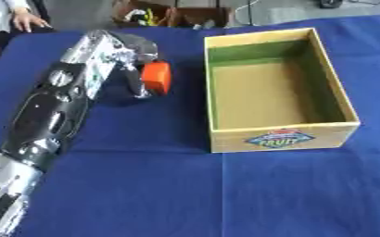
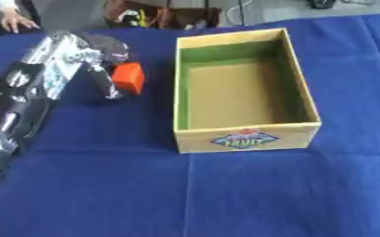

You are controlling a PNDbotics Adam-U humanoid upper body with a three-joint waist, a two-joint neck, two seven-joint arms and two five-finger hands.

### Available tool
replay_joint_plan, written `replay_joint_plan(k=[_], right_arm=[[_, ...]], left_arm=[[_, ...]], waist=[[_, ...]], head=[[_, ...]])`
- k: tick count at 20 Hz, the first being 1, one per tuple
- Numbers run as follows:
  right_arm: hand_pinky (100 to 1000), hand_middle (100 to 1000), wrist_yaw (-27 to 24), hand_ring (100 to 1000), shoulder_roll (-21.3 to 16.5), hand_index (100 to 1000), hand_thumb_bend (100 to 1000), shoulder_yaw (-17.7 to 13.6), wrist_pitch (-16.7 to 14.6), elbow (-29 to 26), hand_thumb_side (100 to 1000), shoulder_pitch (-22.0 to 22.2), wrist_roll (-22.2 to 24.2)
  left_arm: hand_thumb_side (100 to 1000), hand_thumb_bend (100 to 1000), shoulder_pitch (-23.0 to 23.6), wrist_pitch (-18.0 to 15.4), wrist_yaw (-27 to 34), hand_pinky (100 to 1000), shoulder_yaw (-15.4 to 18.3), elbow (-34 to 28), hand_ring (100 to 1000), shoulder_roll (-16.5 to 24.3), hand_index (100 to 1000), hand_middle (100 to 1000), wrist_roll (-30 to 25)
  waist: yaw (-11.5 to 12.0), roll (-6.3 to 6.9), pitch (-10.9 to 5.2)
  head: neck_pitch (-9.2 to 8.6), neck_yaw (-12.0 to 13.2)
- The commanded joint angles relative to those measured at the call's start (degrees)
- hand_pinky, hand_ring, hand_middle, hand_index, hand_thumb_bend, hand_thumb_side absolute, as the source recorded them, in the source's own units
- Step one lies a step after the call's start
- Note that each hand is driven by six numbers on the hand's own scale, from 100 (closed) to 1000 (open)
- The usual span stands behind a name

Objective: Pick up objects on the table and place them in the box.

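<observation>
The left robot hand (image 1: 130, 60) reaches in from the left, its fingers curled round an orange block (image 1: 156, 77) held just above the blue desk (image 1: 185, 194). Just right of it stands the open wooden box (image 1: 279, 138), apart from the block, with a fruit label on its near wall.

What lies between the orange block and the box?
Nothing: only bare blue cloth separates the orange block, held in the left robot hand, from the box. Both eye views show this gap.
</observation>
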Motion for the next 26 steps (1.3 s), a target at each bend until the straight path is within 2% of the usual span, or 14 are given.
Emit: replay_joint_plan(k=[1,6,11,16,22,26], right_arm=[[815,706,-0.1,961,-0.6,940,100,0.1,0.1,-0.8,974,0.1,-0.1],[815,706,-0.4,960,-0.8,940,100,0.0,-0.1,-0.8,972,0.2,-0.3],[815,706,-0.7,958,-1.1,939,100,-0.1,-0.5,-0.8,971,0.2,-0.6],[815,706,-0.9,959,-1.1,940,100,0.2,-0.7,-0.8,971,0.1,-0.5],[815,706,-0.8,959,-0.9,941,100,0.2,-0.8,-0.8,973,-0.1,-0.3],[815,706,-0.8,959,-1.0,943,100,0.2,-0.9,-0.8,975,-0.2,-0.3]], left_arm=[[249,100,-1.4,-0.3,0.5,180,0.1,-2.3,410,1.9,670,343,1.4],[246,100,-2.6,-0.2,2.3,168,0.2,-6.5,401,1.6,668,334,2.9],[242,100,-4.4,-0.7,4.2,164,-1.0,-13.1,401,0.4,667,331,4.2],[244,100,-6.2,0.0,5.6,153,-1.8,-18.9,391,-2.3,665,325,4.2],[246,100,-8.1,1.6,6.9,122,-2.4,-20.0,356,-7.7,658,313,5.9],[245,100,-8.4,2.0,6.5,122,-3.8,-17.8,359,-10.9,657,311,8.9]], waist=[[0.2,-0.24,-1.72],[0.3,-0.32,-2.19],[0.2,-0.36,-2.33],[-0.1,-0.26,-2.08],[-0.8,0.06,-1.91],[-1.2,0.40,-1.86]], head=[[0.23,-0.3],[0.76,-0.5],[2.25,-0.6],[2.16,-0.5],[2.01,0.0],[1.95,0.1]])
